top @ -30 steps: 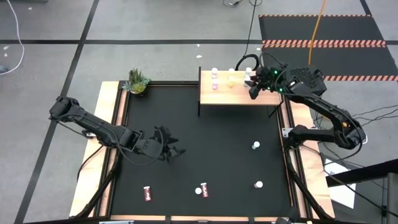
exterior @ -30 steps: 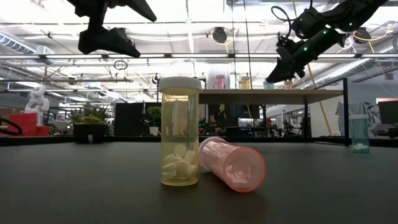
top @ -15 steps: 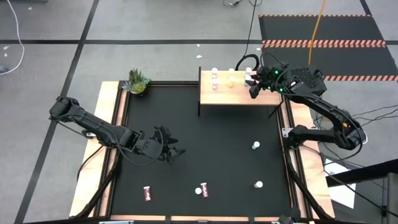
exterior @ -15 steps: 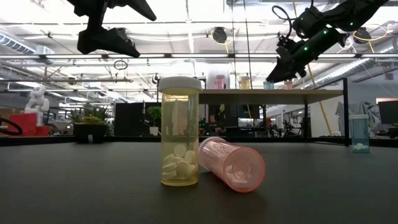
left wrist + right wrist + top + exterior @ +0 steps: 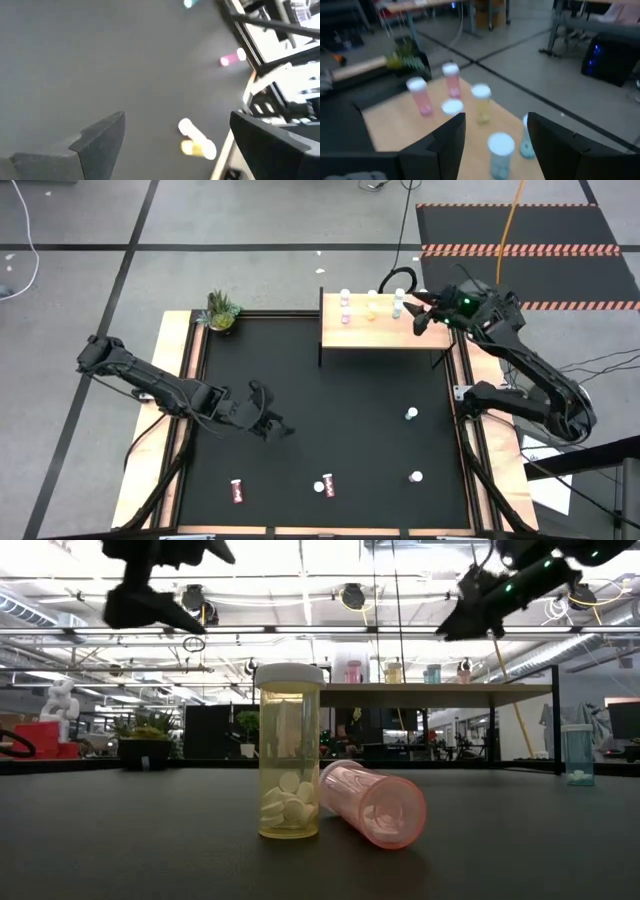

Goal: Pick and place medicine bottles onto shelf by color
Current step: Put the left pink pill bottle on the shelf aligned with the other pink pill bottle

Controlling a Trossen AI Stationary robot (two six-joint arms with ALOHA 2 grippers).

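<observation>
Just below the spread, empty right gripper [image 5: 424, 320] a teal bottle [image 5: 398, 307] is seen upright on the shelf [image 5: 380, 333]; bench strays are nearer the open left gripper [image 5: 268, 418].

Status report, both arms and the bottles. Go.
Right tool open over the shelf, holding nothing; teal bottle standing on the shelf. Left tool open above the table, empty. Yellow bottle not yet picked. Nothing in the way.

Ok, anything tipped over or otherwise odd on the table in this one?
Yes. The pink bottle lies on its side against the upright yellow bottle, near the table's front edge. Another dark-red bottle also seems tipped over.
</observation>
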